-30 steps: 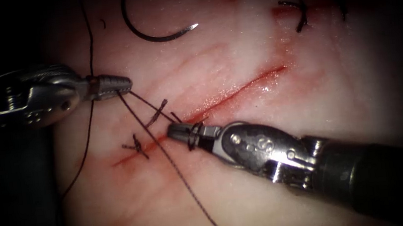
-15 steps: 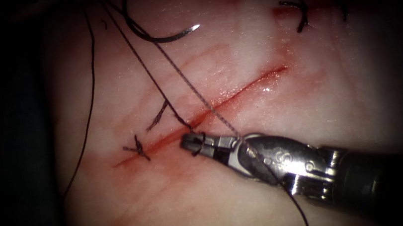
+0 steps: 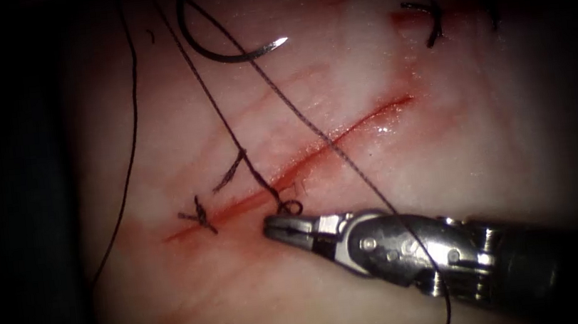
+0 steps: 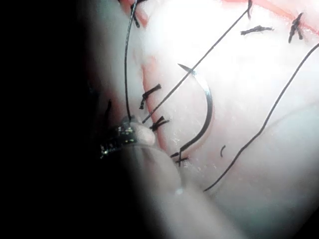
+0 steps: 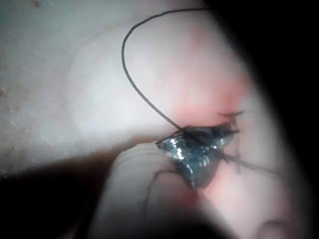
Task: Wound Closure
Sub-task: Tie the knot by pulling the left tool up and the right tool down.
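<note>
The tissue [image 3: 447, 167] carries the slanting cut [image 3: 316, 148]. The right tool [image 3: 280, 227] lies just right of the cut's lower part, its jaws clamped on the thread [image 3: 315, 134], which runs up and away to the left. The needle [image 3: 220, 47] lies free on the tissue, well apart from this tool, left of the cut. The left tool [image 4: 122, 137] holds thread; whether its jaws are together, I cannot tell.

a surgical practice bench in a lab: a pale slab of tissue [image 3: 405, 171] under a tight spotlight with dark all round, a red cut [image 3: 316, 148], black stitches [image 3: 198, 214], a loose needle [image 3: 220, 51] and a steel tool [image 3: 276, 226].
</note>
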